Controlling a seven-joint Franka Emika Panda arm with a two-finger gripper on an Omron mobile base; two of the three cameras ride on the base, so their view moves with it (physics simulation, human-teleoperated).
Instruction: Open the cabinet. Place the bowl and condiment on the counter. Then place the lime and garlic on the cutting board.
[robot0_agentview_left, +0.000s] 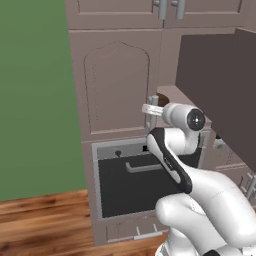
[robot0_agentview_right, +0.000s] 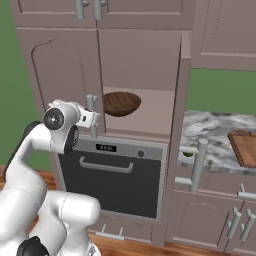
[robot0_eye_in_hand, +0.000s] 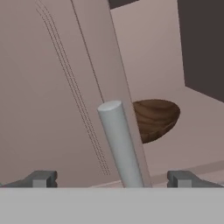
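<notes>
The cabinet (robot0_agentview_right: 60, 70) has its arched left door shut, while its right door (robot0_agentview_right: 183, 100) stands swung open. Inside, on the shelf, sits the dark wooden bowl (robot0_agentview_right: 121, 103), also visible past the door edge in the hand view (robot0_eye_in_hand: 156, 117). My gripper (robot0_agentview_right: 92, 119) (robot0_agentview_left: 150, 110) is open at the left door's grey bar handle (robot0_eye_in_hand: 120, 144), which stands between the two fingertips (robot0_eye_in_hand: 41, 178) without being pinched. The cutting board (robot0_agentview_right: 244, 147) lies on the marble counter (robot0_agentview_right: 210, 132). A small green ball, probably the lime (robot0_agentview_right: 188, 154), peeks from behind the open door's handle. Condiment and garlic are out of view.
A black oven door (robot0_agentview_right: 112, 177) with its own bar handle sits right under the cabinet opening. The open door (robot0_agentview_left: 220, 85) juts out on the right, near my arm. Wall cabinets (robot0_agentview_right: 90, 10) hang above. Wooden floor (robot0_agentview_left: 45, 220) lies lower left.
</notes>
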